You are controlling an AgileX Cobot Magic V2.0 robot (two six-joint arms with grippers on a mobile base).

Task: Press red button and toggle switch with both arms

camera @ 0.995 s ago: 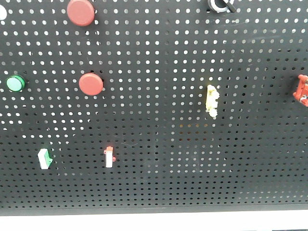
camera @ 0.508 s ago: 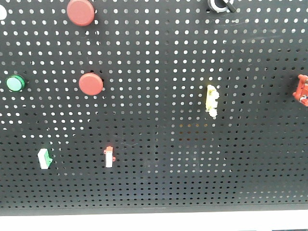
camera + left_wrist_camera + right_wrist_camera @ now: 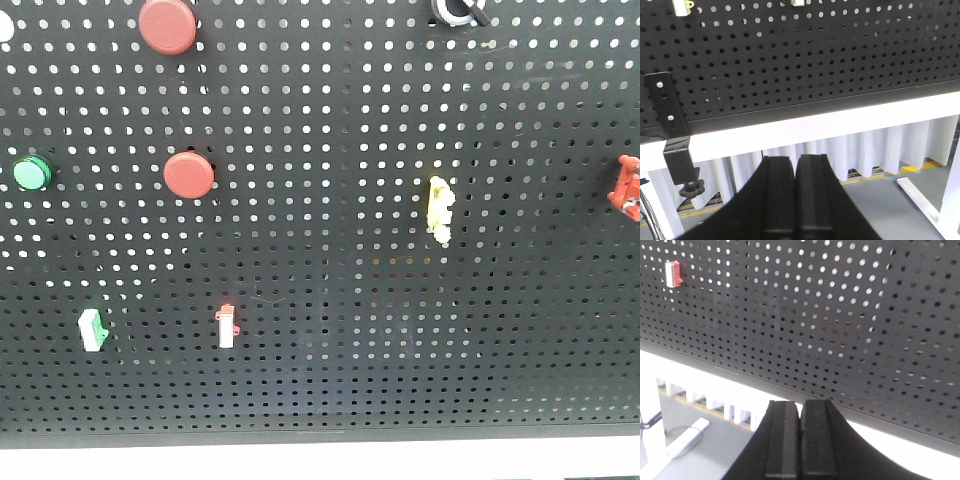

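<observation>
Both sets of jaws pressed together, nothing held: left gripper point(image 3: 795, 200) and right gripper point(image 3: 800, 440) each sit low, below the bottom edge of the black pegboard point(image 3: 330, 390), well apart from every control; neither shows in the front view. Two red buttons on the board, one at top left, cut by the frame point(image 3: 168, 24), and one lower, mid-left point(image 3: 189, 174); can't tell which the task means, the lower one is fully visible. Toggle switch point(image 3: 459, 10) at the very top edge, right of centre, only partly in view: silver ring, black stub lever pointing right. Not targets: green button point(image 3: 31, 173), yellow switch point(image 3: 439, 209), small white switch with red top point(image 3: 227, 326), green-white rocker point(image 3: 92, 330), red part at right edge point(image 3: 629, 187). Handling, judged: red button is a rigid dome fixed to the panel, no grasping needed, push square on the middle of its face with the closed fingertips, an off-centre contact may slide off the smooth cap. Toggle lever is short, stiff, likely snaps over; push on the side of the stub near its tip, not the ring. Both arms have to rise a long way first.
</observation>
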